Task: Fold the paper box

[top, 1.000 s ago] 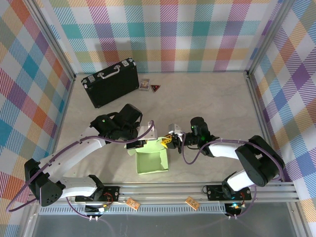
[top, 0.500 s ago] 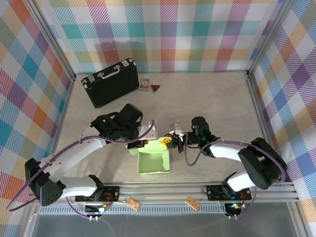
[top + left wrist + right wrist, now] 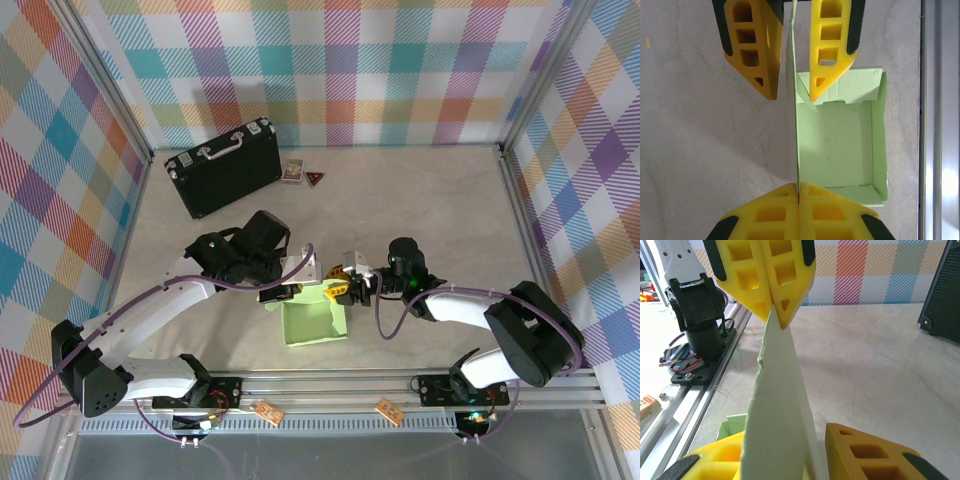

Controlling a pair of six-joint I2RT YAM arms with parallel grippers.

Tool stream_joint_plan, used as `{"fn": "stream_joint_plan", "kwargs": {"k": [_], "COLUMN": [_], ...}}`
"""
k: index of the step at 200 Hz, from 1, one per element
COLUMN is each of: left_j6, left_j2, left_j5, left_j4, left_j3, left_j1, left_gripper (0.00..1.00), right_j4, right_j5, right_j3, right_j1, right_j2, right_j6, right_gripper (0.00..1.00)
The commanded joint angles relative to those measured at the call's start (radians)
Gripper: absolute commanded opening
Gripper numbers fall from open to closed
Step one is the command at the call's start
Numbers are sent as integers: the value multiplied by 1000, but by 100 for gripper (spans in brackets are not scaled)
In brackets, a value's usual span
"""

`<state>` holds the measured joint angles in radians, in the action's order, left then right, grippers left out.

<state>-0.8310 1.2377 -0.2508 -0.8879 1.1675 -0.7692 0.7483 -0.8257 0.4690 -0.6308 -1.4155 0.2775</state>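
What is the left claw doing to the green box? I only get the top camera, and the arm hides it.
Observer: On the left wrist camera, the left gripper is shut on the edge of a tall flap of the paper box.
Operator: Is the other claw squeezing it too?
Observer: No. The right gripper has its jaws apart, one finger on each side of that same flap.
Operator: Is the flap lying flat?
Observer: No, it stands upright along one side of the box; the left wrist camera sees it edge-on as a thin line.
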Motion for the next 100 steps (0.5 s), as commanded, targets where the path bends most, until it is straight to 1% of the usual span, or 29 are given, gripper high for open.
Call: {"fn": "stream_joint_plan", "kwargs": {"k": [1, 23, 41, 62, 72, 87, 100], "left_j6": [-15, -16, -16, -16, -15, -18, -19], "left_j2": [-34, -37, -32, -36, -35, -31, -28], "left_j5": [-49, -56, -56, -54, -53, -54, -52], "left_j4": [0, 0, -5, -2, -3, -9, -8], "left_j3": [-15, -16, -12, -16, -16, -17, -16], "left_j1": [-9, -9, -9, -9, -9, -9, -10], "left_gripper": [0, 0, 0, 0, 0, 0, 0], "right_j4": [23, 21, 18, 16, -38, -219, -217], "right_j5": [15, 10, 10, -20, -32, -51, -45], "right_j3": [-19, -21, -27, -35, -30, -2, -21], "right_j1": [-3, -3, -3, -3, -4, -4, -4], "right_j2": [-3, -3, -1, 12, 26, 61, 82], "right_j6": [31, 30, 37, 40, 66, 128, 134], "right_gripper": [33, 39, 46, 53, 56, 57, 58]}}
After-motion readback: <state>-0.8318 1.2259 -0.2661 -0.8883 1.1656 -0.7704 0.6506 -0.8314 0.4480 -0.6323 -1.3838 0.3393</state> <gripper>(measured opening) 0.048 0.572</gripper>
